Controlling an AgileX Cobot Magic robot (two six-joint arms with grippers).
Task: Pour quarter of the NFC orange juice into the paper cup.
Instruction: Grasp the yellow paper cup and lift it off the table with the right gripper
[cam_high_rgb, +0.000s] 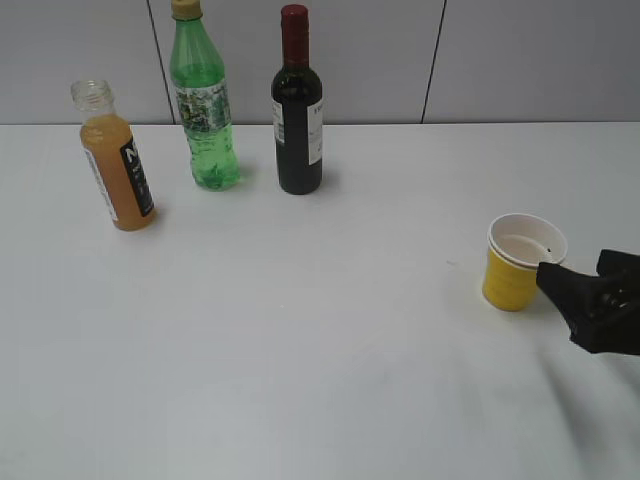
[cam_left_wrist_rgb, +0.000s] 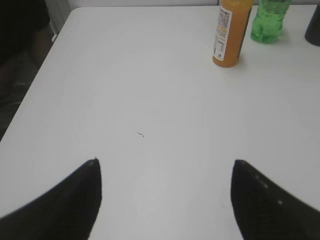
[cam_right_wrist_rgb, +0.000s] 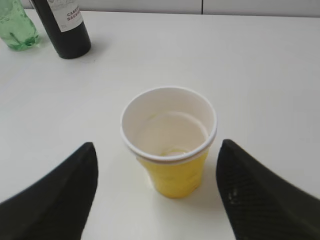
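The NFC orange juice (cam_high_rgb: 116, 160) stands capless and upright at the far left of the table; it also shows in the left wrist view (cam_left_wrist_rgb: 231, 33), far ahead of the jaws. The yellow paper cup (cam_high_rgb: 520, 262) stands at the right. My right gripper (cam_high_rgb: 588, 285) is open just right of the cup; in the right wrist view the cup (cam_right_wrist_rgb: 172, 150) stands between the spread jaws (cam_right_wrist_rgb: 157, 190), untouched. My left gripper (cam_left_wrist_rgb: 165, 200) is open and empty over bare table; it does not show in the exterior view.
A taller green bottle (cam_high_rgb: 205, 105) and a dark wine bottle (cam_high_rgb: 297, 105) stand at the back, right of the juice. Both show in the right wrist view: green bottle (cam_right_wrist_rgb: 15, 25), wine bottle (cam_right_wrist_rgb: 62, 25). The table's left edge (cam_left_wrist_rgb: 37, 85) is near the left gripper.
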